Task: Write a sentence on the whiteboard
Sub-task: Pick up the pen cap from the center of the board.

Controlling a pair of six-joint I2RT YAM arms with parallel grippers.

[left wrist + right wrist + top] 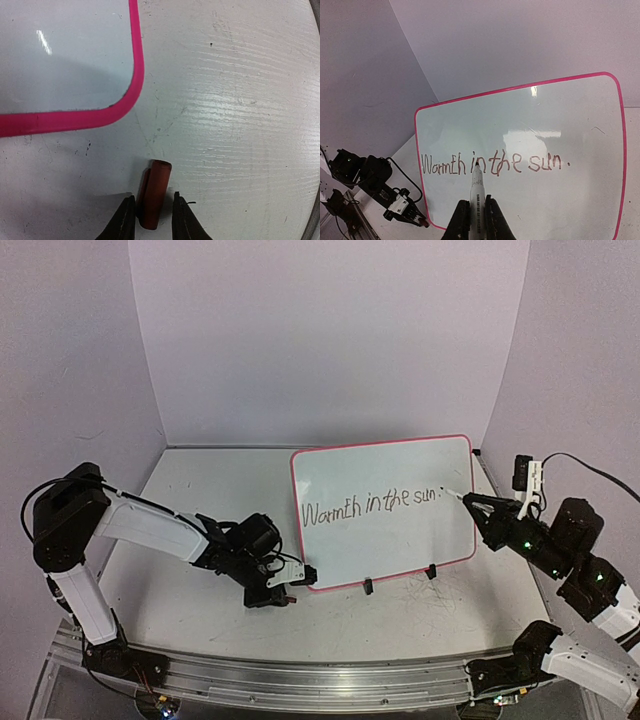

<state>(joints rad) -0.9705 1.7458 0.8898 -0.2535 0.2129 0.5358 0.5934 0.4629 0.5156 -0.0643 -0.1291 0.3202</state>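
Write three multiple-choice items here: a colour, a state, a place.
1. The rectangular whiteboard has a frame that is: A) blue B) black C) pink-red
2. The right gripper is: A) shut on the white-barrelled marker B) open, empty C) shut on the frame
3. The small red-brown tubular cap is: A) atop the whiteboard B) between the fingers of the left gripper C) on the marker's tip

1 C, its rim shows pink-red; 2 A, the barrel sits between the closed fingers; 3 B, the left wrist view shows a finger on either side of it.
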